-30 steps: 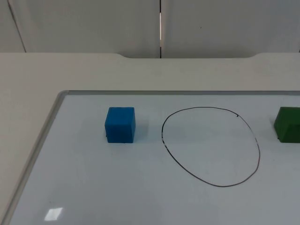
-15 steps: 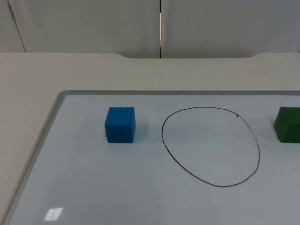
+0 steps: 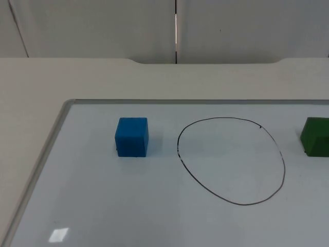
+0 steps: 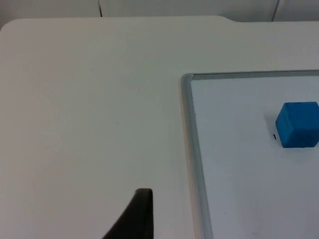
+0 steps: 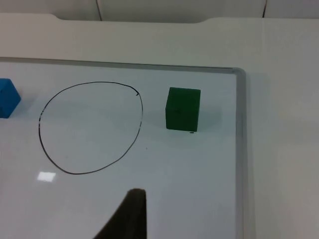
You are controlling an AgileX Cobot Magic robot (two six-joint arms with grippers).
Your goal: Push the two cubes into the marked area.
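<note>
Whiteboard (image 3: 103, 206) lying on table | blue cube (image 3: 132, 137), green cube (image 3: 314, 136) sitting outside ring (image 3: 231, 160), toward opposite edges | left gripper (image 4: 134, 216), right gripper (image 5: 127, 214) waiting, finger state cannot tell | risk: off-centre push spinning cube past ring

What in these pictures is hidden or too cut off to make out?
- Green cube: in the top view its right part is cut off by the picture's edge.
- Blue cube: in the right wrist view it is partly cut off by the edge.
- Both pincers: one fingertip each shows, the other is out of view.
</note>
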